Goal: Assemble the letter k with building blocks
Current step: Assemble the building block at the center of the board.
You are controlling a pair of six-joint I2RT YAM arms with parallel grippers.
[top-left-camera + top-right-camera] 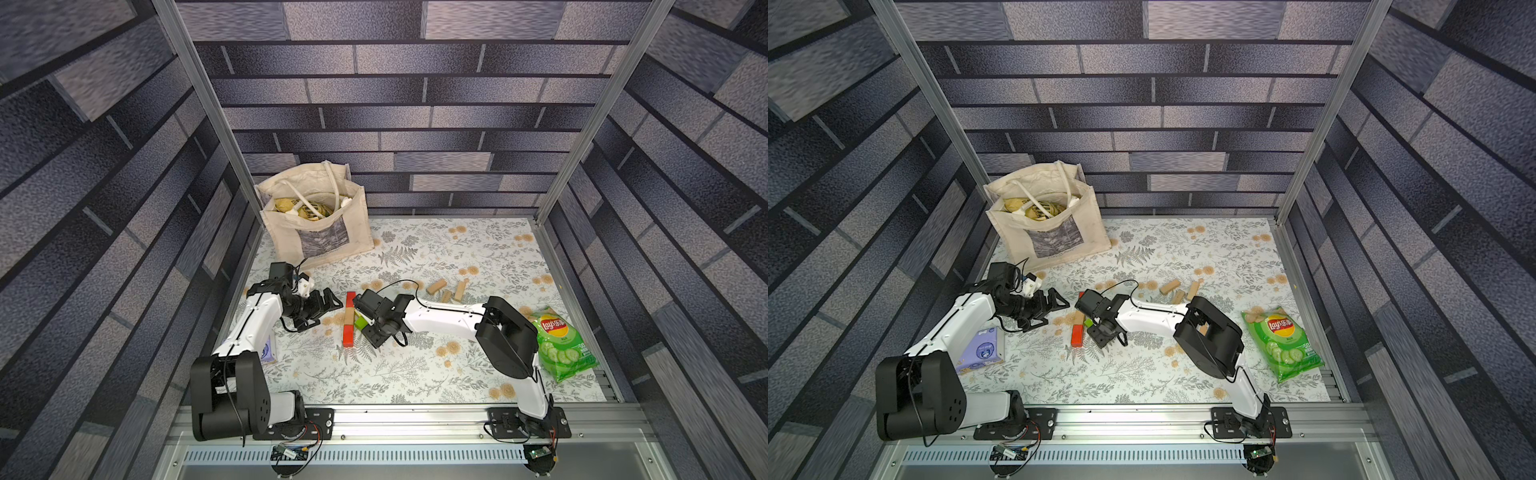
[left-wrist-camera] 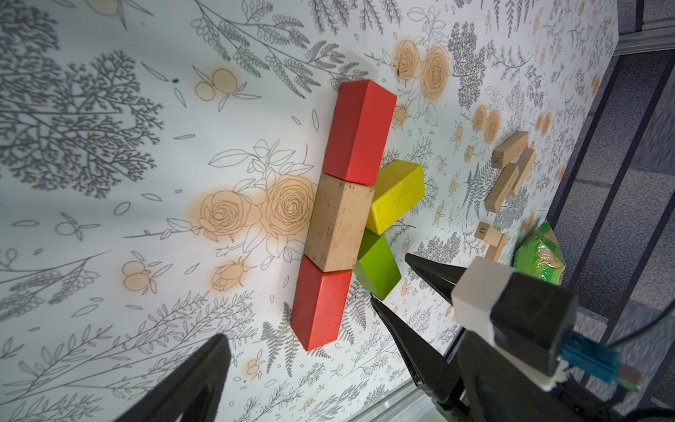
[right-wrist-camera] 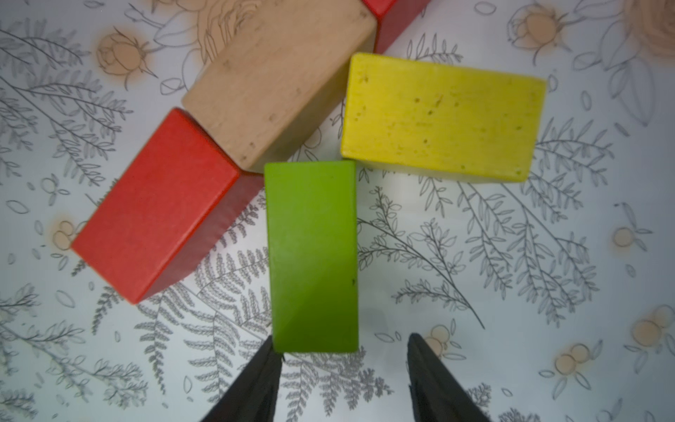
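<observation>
The letter k lies flat on the floral mat: a red block (image 2: 359,131), a tan block (image 2: 339,223) and a second red block (image 2: 321,303) form the spine. A yellow block (image 3: 442,117) and a green block (image 3: 312,252) slant off its middle. My right gripper (image 3: 342,343) is open at the green block's outer end, with one fingertip (image 3: 272,350) touching a corner and the other standing apart. My left gripper (image 1: 326,313) hangs wide open on the spine's other side, holding nothing. Loose tan blocks (image 1: 446,291) lie further back right.
A canvas tote bag (image 1: 320,220) stands at the back left. A green chips bag (image 1: 561,345) lies at the right edge and a purple tissue pack (image 1: 984,347) under the left arm. An aluminium rail (image 1: 415,415) runs along the front.
</observation>
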